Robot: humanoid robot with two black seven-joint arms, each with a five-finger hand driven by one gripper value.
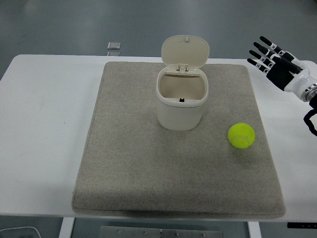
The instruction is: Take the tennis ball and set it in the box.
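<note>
We see the right robot hand [274, 58] at the upper right of the head view, raised over the far right corner of the white bench [44, 124]. Its fingers [263, 48] are spread and extended toward the left, and they hold nothing. The hand is black with a white wrist section behind it, and the arm comes in from the right edge.

Below and to the left of the hand, well apart from it, we find the tennis ball [241, 135]. It is yellow-green and lies on the right part of a grey mat [133, 168] that covers most of the bench's middle.

To the left of the ball, near the mat's centre and toward its far side, stands the box [182, 106], a cream-coloured bin with rounded corners. Its hinged lid [185, 51] is flipped up and back, so we look straight into the open top. The ball and the box are apart, with bare mat between them.

Beyond the mat's far edge, a small grey square object [114, 46] sits at the far edge of the bench.
</note>
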